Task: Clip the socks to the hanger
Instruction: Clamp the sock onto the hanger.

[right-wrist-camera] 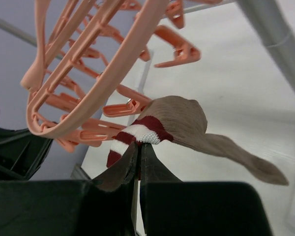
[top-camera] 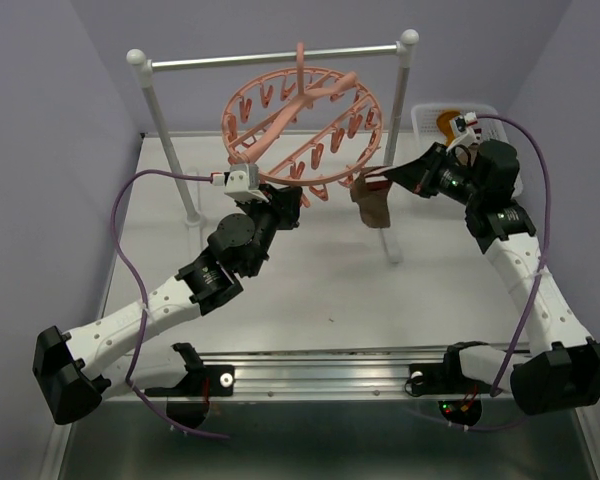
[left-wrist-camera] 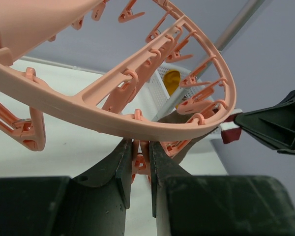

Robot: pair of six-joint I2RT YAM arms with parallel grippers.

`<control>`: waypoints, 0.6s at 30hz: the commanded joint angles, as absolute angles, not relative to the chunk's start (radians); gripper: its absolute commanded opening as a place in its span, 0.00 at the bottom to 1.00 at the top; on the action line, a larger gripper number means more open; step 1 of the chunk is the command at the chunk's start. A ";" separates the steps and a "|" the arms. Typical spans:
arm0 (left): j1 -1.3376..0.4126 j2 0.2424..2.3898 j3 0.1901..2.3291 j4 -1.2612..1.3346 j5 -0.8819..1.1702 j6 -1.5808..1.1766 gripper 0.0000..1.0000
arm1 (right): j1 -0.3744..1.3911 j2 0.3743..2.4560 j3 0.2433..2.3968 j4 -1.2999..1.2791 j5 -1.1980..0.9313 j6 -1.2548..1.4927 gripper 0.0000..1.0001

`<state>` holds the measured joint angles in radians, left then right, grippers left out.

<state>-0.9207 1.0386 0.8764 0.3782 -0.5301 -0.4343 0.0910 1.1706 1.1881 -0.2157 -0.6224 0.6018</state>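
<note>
While the left gripper pinches a clip under the hanger, the right gripper clamps the sock by its striped cuff, toe trailing away beside the ring.

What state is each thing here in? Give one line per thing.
hanger, hung on the rail, tilted.
sock, dangling by its cuff.
left gripper, shut on a hanger clip.
right gripper, shut on the sock's striped cuff.
</note>
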 commanded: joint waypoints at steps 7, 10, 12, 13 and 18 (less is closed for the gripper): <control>-0.914 1.045 0.887 0.462 -0.523 -0.488 0.00 | 0.256 1.175 1.095 0.009 -0.558 0.784 0.01; -0.914 1.051 0.888 0.463 -0.534 -0.506 0.00 | 0.311 1.189 1.074 0.003 -0.534 0.784 0.01; -0.913 1.051 0.888 0.462 -0.541 -0.521 0.00 | 0.345 1.183 1.042 0.032 -0.479 0.796 0.01; -0.914 1.052 0.888 0.462 -0.546 -0.523 0.00 | 0.360 1.183 1.014 0.055 -0.457 0.798 0.01; -0.914 1.057 0.891 0.460 -0.561 -0.541 0.00 | 0.426 1.154 0.933 0.113 -0.289 0.819 0.01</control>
<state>-0.9207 1.0588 0.8764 0.3935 -0.5259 -0.5167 0.3969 1.1908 0.9764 0.0006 -0.4500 0.7872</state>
